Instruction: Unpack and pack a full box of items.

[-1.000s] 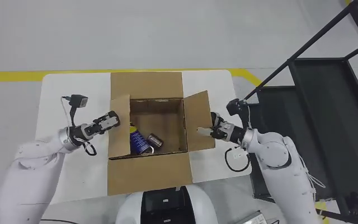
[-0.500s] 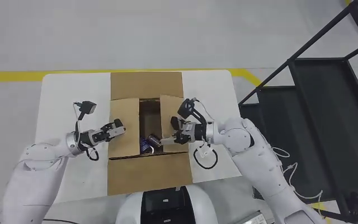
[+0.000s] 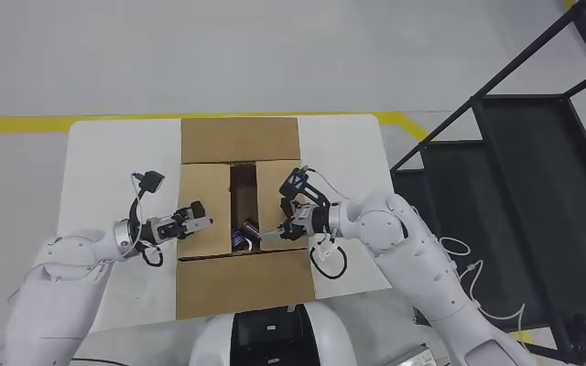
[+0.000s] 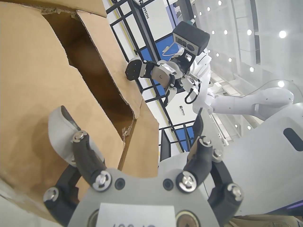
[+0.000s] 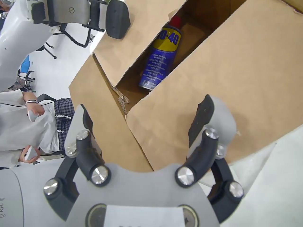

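Note:
A cardboard box (image 3: 243, 279) stands mid-table with both side flaps folded nearly flat, a narrow gap between them. Through the gap a blue and yellow spray can (image 5: 163, 57) lies inside, and a dark can (image 3: 247, 233) shows at the near end. My left gripper (image 3: 196, 220) is open, its fingers against the left flap (image 4: 35, 76). The right gripper (image 3: 276, 229) is open too and rests over the right flap (image 5: 213, 76). In the left wrist view the left gripper (image 4: 130, 128) straddles the box's near corner, with the right gripper (image 4: 136, 70) at the far flap's edge.
The far flap (image 3: 240, 139) and near flap (image 3: 243, 288) lie spread outward on the white table (image 3: 110, 165). A black metal rack (image 3: 513, 174) stands just off the table's right edge. Bare table lies left and right of the box.
Both side flaps have swung from open to nearly flat over the box. The right arm came in from the box's right side onto its flap. The left gripper moved rightward with its flap.

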Controlling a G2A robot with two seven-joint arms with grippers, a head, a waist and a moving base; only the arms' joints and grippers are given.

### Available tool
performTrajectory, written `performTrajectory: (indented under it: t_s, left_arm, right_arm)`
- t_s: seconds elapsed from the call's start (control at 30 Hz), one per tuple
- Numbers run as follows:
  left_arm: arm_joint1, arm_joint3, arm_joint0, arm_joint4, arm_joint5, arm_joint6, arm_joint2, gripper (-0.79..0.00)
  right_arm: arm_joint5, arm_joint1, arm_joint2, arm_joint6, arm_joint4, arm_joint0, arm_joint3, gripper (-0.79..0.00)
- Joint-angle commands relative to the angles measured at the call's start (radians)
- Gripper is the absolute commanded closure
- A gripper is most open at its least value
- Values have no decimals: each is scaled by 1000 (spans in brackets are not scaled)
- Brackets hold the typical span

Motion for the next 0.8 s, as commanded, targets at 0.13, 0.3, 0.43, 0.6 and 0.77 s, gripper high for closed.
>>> performTrajectory:
  t_s: [0.13, 0.3, 0.43, 0.6, 0.77]
  left_arm:
    - [6, -29, 15, -59, -16, 41, -45, -785]
    - [16, -30, 19, -130, -12, 50, -114, -785]
    - [26, -7, 17, -144, -16, 55, -183, -785]
    - [32, 30, 18, -176, -19, 81, -238, -785]
    - [33, 82, -1, -171, -27, 116, -244, -785]
  right_arm:
    - [-107, 23, 80, 6, 101, -71, -81, -785]
    - [-154, 61, 218, 151, 209, -185, -149, -785]
    - [-117, 88, 299, 302, 282, -283, -189, -785]
    - [-105, 102, 316, 329, 325, -369, -133, -785]
    - [-167, 100, 229, 294, 414, -396, -48, -785]
